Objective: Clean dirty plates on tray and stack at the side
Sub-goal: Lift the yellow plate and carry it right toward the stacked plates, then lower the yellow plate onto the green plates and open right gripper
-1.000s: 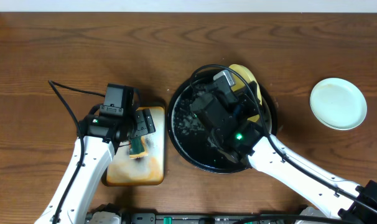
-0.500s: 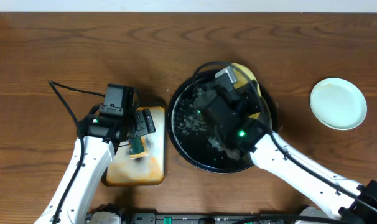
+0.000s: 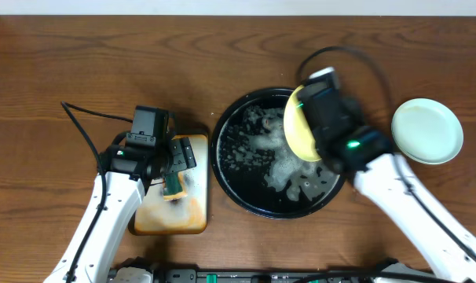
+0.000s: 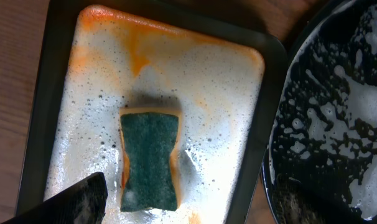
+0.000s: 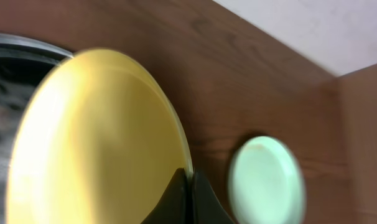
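Note:
My right gripper [image 3: 313, 118] is shut on the rim of the pale yellow plate [image 3: 298, 130], which hangs tilted on edge over the right part of the round black tray [image 3: 230, 169]. White foam lies in the tray. In the right wrist view the fingers pinch the yellow plate's [image 5: 95, 143] edge, with the tray's rim [image 5: 27, 43] behind it. A mint-green plate [image 3: 427, 130] lies flat on the bare wood at the right, also visible in the right wrist view [image 5: 266, 180]. My left gripper [image 3: 175, 161] stands open above a green sponge [image 4: 149, 158], not touching it.
The sponge rests on a small rectangular black-rimmed tray [image 3: 195, 216] with an orange-stained foamy surface, just left of the round tray [image 4: 338, 112]. A black cable [image 3: 85, 118] trails from the left arm. Bare wood-grain tabletop lies around the mint plate.
My right gripper has kept the yellow plate over the round tray and moved slightly right, towards the mint plate. The left arm and sponge have not moved.

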{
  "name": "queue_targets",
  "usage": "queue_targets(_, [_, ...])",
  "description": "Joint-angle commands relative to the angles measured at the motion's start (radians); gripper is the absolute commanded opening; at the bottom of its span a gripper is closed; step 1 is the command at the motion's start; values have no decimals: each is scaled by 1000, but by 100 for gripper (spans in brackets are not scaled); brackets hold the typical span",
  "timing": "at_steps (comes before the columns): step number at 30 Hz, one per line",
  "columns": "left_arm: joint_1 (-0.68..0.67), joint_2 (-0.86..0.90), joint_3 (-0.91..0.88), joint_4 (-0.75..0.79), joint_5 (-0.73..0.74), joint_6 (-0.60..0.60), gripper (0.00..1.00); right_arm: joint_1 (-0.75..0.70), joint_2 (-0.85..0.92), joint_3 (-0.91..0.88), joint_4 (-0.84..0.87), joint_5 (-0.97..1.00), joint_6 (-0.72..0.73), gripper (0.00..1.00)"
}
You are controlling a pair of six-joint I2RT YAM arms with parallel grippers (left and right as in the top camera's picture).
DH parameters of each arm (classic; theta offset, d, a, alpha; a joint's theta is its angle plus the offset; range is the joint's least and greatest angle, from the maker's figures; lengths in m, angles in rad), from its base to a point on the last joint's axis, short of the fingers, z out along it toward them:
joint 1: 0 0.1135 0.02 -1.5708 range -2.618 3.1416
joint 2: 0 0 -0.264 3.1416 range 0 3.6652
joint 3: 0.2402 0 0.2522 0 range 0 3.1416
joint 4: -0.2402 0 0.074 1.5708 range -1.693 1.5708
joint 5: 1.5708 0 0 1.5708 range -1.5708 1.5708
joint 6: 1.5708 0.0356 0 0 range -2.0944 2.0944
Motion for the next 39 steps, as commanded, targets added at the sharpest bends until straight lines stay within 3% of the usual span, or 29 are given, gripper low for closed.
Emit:
queue_targets(1, [4, 3, 23, -3, -2, 9, 86, -128, -68, 72, -45, -336, 125, 1])
queue_targets(8, [4, 3, 23, -3, -2, 9, 86, -511, -76, 75, -121, -715, 234, 1])
queue_targets(18, [4, 3, 22, -3, -2, 9, 86, -935, 35, 74, -126, -820, 261, 1])
queue_targets(30, [4, 3, 23, -3, -2, 9, 86, -1149, 282, 74, 7, -824, 294, 1])
queue_targets(39, [4, 3, 23, -3, -2, 9, 86, -1161, 323, 74, -10, -894, 185, 1])
